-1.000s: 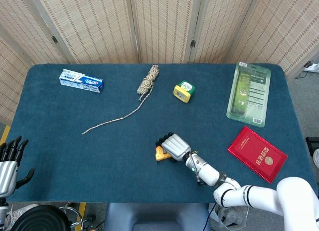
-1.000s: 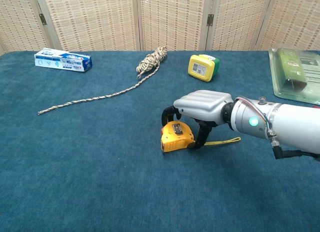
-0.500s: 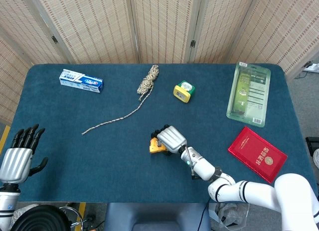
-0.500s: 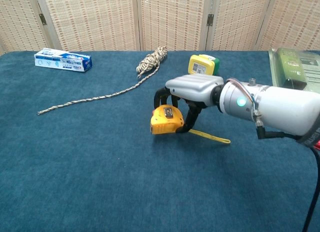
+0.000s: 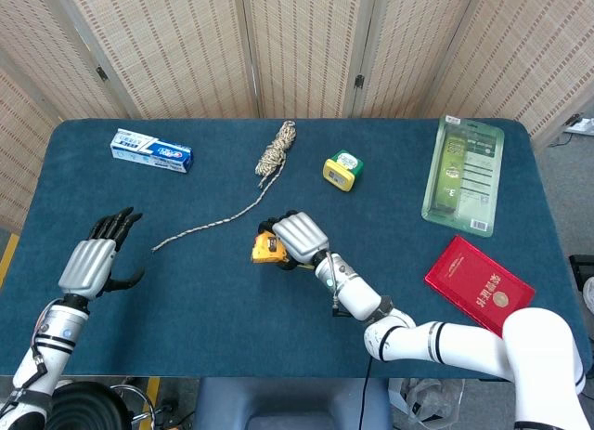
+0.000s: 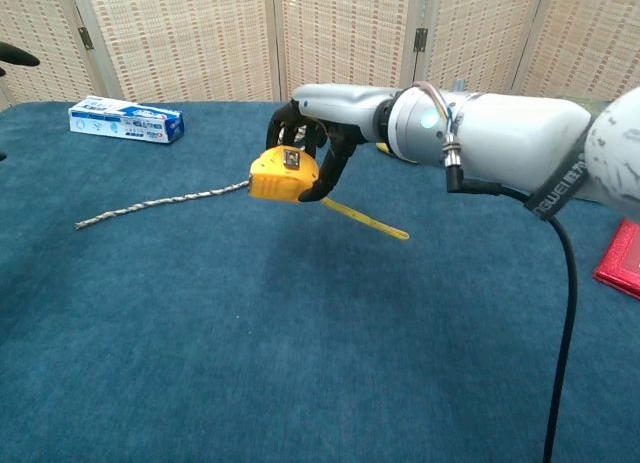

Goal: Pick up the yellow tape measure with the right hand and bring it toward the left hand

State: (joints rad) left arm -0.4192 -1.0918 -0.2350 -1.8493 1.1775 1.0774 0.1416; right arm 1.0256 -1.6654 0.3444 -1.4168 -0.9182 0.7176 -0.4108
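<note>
Well, starting at the far left we find our left hand (image 5: 91,261) at about nine o'clock over the blue table (image 5: 186,300), palm down, its dark fingers spread wide and holding nothing; the chest view catches only a dark fingertip of it at the left edge. Up at ten o'clock a blue-and-white toothpaste box (image 5: 150,150) lies flat near the back edge. Moving right, a braided rope (image 5: 251,196) trails from a loose end just beside our left hand up to a bundled coil at twelve o'clock. Near the table's centre our right hand (image 5: 296,237) grips the yellow tape measure (image 6: 283,175), fingers curled over its top and front; in the chest view the case is lifted clear of the cloth, with a short yellow wrist strap hanging from it down toward the right. The tape measure sits well apart from our left hand. Behind it, at one o'clock, stands a second yellow-and-green tape measure (image 5: 342,169). Farther right, a green blister pack (image 5: 464,173) lies at two o'clock, and a red booklet (image 5: 479,286) at four o'clock.
</note>
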